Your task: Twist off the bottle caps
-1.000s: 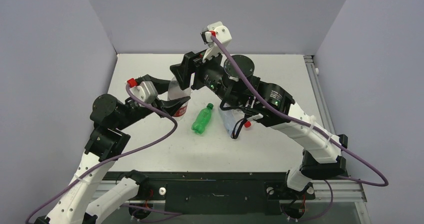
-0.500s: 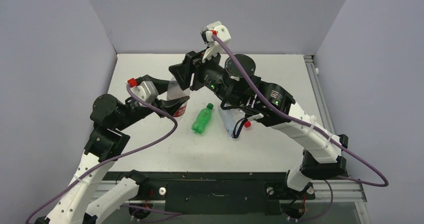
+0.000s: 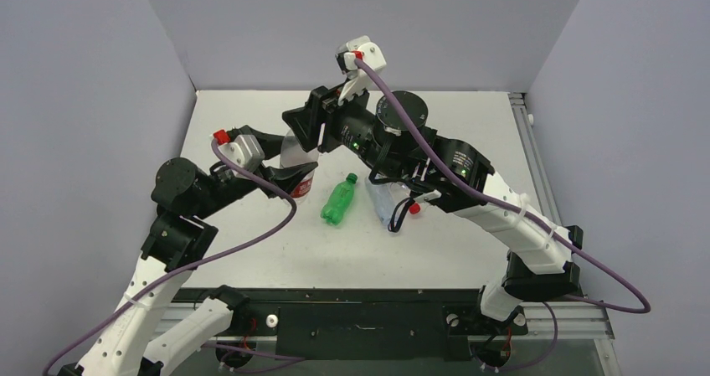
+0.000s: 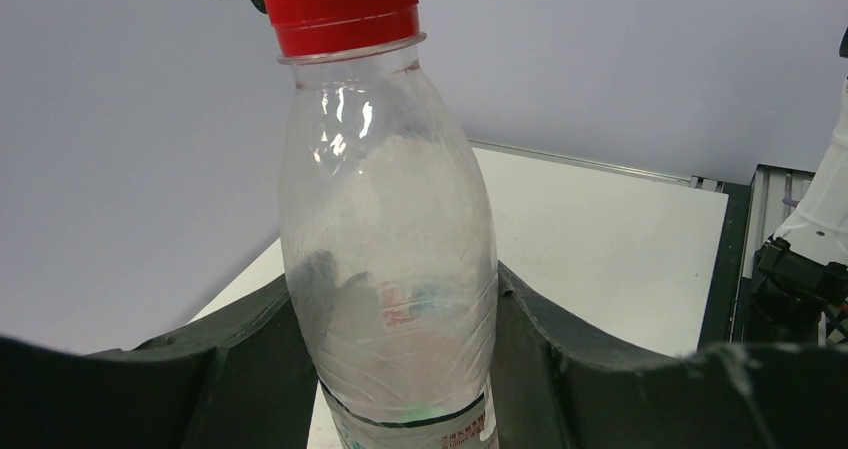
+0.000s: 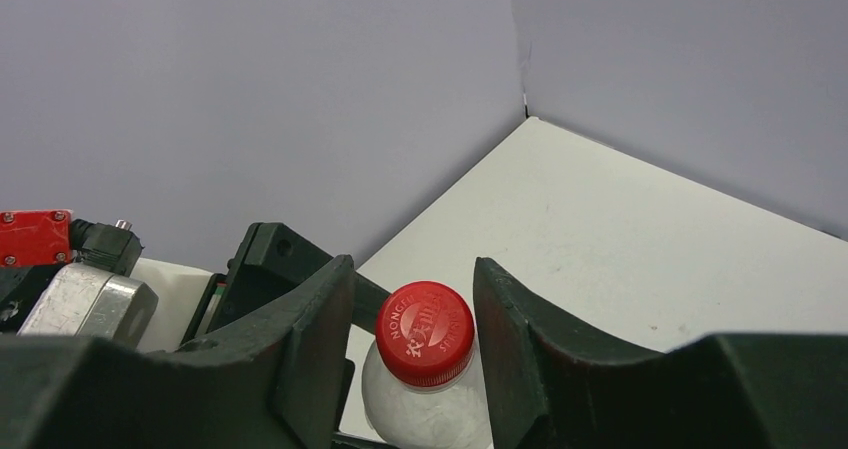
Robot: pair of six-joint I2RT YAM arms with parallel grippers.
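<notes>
Left gripper [image 4: 392, 299]: closed on the clear bottle [image 4: 390, 249]. Both fingers [image 4: 250, 369] press the lower body, one on each side, just above the label band. The bottle stands upright between them, its shoulder and neck rising well clear of the fingertips.

Right gripper [image 5: 415, 279]: set over the top of the same bottle, fingers [image 5: 310, 349] pointing level on either side of the red cap [image 5: 425, 332]. They stand apart at roughly the cap's width. One finger sits at the cap's rim; a thin sliver of gap shows beside the other. They are not pinching the cap yet. The left wrist view shows only a dark edge of this gripper meeting the cap's top. The cap is seated on the neck, square to it.

Other items: a green bottle [image 3: 337, 202] lies on its side on the table [image 3: 419, 259], apart from the left fingers on the side toward the right arm. A clear bottle lies just beyond it, partly hidden under the right arm.
</notes>
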